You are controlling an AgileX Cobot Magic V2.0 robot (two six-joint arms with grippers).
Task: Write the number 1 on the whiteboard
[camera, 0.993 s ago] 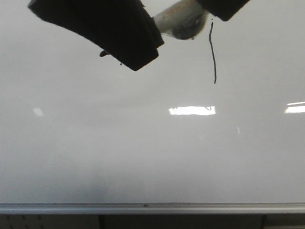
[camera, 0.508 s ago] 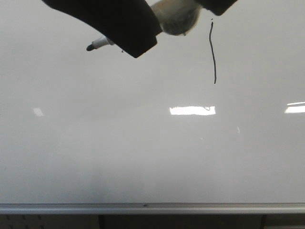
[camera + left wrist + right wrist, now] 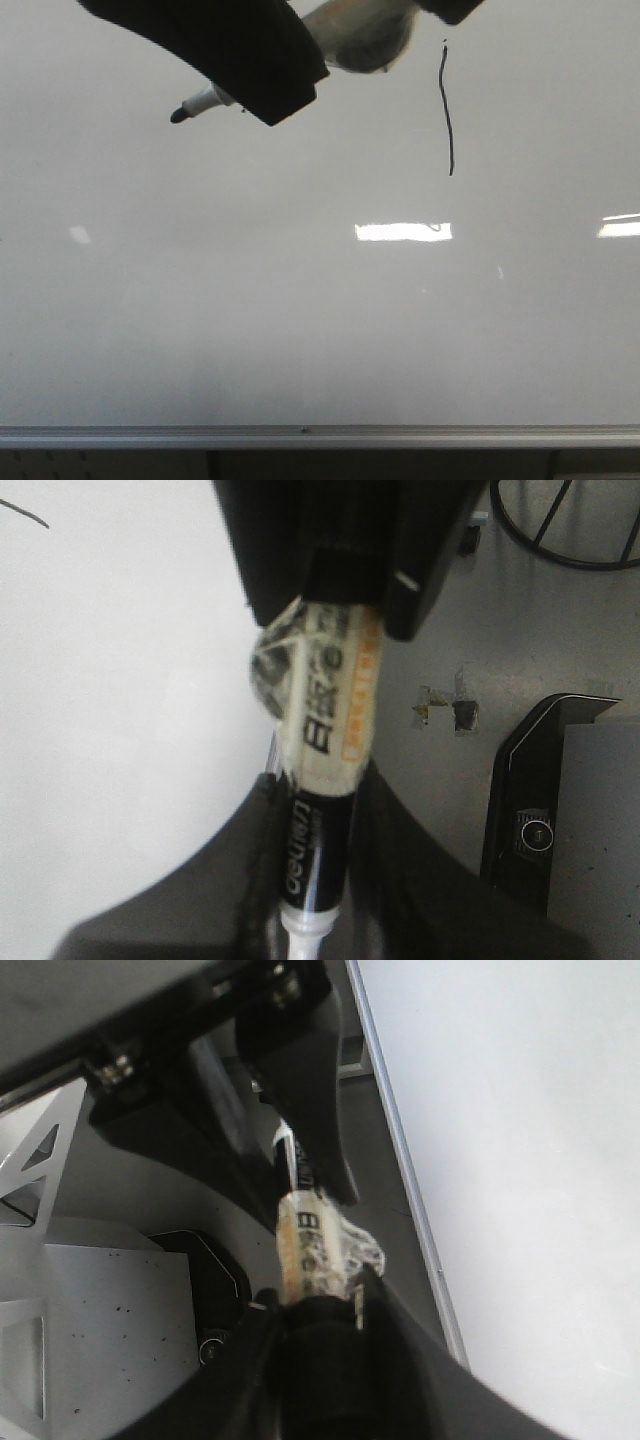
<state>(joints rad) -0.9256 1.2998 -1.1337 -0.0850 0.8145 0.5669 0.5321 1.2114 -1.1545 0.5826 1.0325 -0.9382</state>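
Marker drawn away from the finished stroke.
The number 1 (image 3: 447, 108) stood complete on the whiteboard (image 3: 300, 320); both sets of fingers pinched the black marker (image 3: 196, 104), its tip having swung well left of the stroke, clear of the board.

Pincer (image 3: 315, 875) gripping marker (image 3: 325, 780), whiteboard (image 3: 120, 700) beside

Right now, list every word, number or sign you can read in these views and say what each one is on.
"deli": white brand lettering on the black barrel of the marker, seen in the left wrist view.
"1": the number 1, a hand-drawn black stroke on the whiteboard.
Black Chinese characters and an orange strip on the marker's white label: too blurred to read.
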